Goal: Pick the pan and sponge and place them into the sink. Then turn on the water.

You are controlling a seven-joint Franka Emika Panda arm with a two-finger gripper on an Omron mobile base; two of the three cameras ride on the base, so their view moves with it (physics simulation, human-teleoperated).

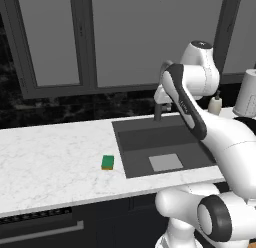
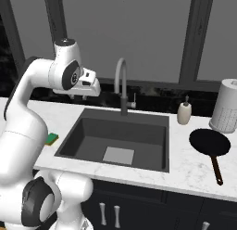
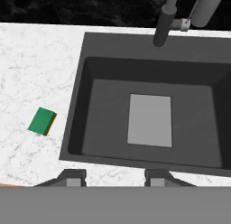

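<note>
The green sponge [image 3: 42, 121] with its orange underside lies flat on the white marble counter, left of the sink [image 3: 108, 128]; it also appears as the sponge [image 1: 107, 162] and the sponge [image 2: 52, 139]. The black pan [image 2: 209, 142] rests on the counter right of the sink [image 2: 88, 131], its handle pointing toward the front edge. My gripper [image 3: 115, 175] hangs high over the front left part of the dark basin, open, with nothing between its fingers. The basin [image 1: 135, 142] holds nothing but its light grey patch. No water runs from the faucet [image 2: 121, 80].
A white soap dispenser [image 2: 184, 112] and a white perforated canister [image 2: 227, 106] stand behind the pan at the back right. The faucet base [image 3: 162, 24] rises at the basin's far rim. Dark windows line the wall behind. The counter's front edge lies just below my fingertips.
</note>
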